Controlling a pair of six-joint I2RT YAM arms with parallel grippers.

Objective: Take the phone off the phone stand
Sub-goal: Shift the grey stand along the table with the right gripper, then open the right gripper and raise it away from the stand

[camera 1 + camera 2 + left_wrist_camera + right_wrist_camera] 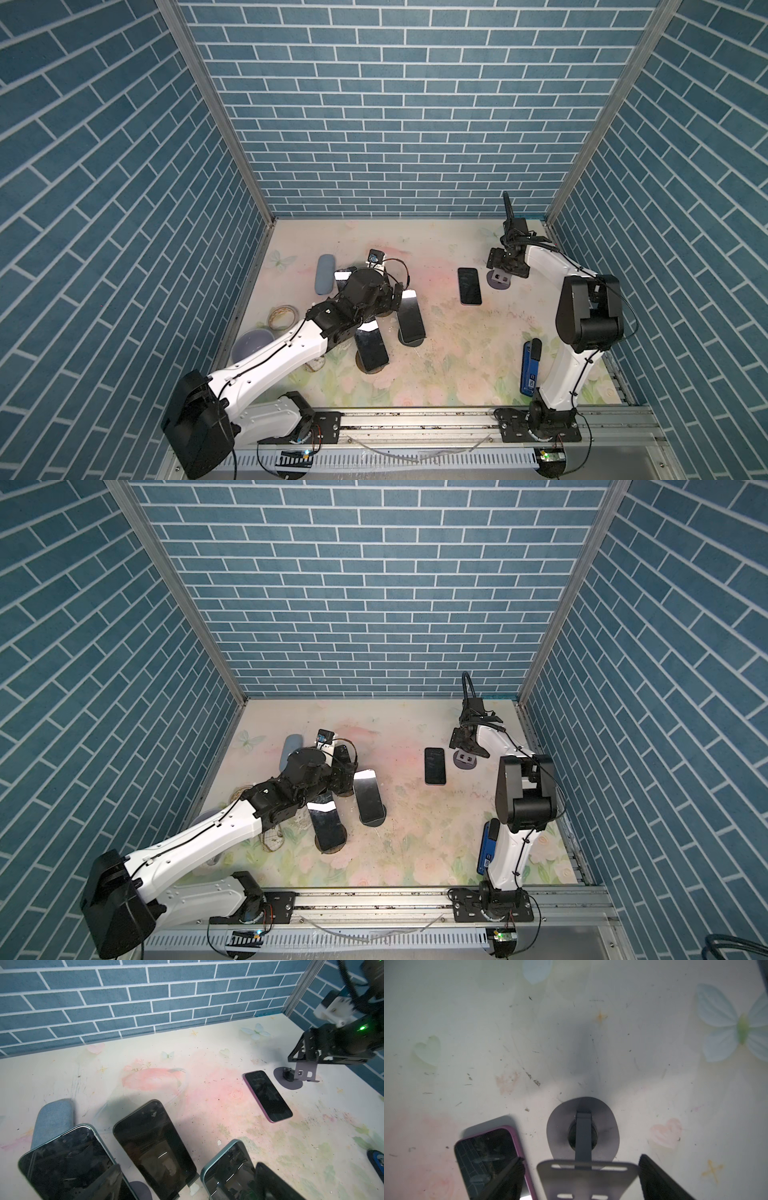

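A dark phone in a purple case (pixel 469 286) (pixel 488 1157) lies flat on the table, screen up. Right beside it stands an empty grey phone stand (pixel 500 281) (pixel 583 1126). My right gripper (pixel 505 271) (pixel 581 1159) hovers over this stand, open, one finger on each side of its plate and holding nothing. Three more phones lean on stands at the left: a teal one (pixel 411 318), a black one (pixel 371 349) and one (pixel 345 277) half hidden by the arm. My left gripper (pixel 392 297) (pixel 187 1184) is low over them, wide open and empty.
A blue-grey glasses case (pixel 324 274) lies behind the left phones. A tape roll (pixel 283 316) and a lilac bowl (pixel 251 345) sit by the left wall. A blue and black device (pixel 530 365) stands near the right arm's base. Brick-pattern walls close three sides.
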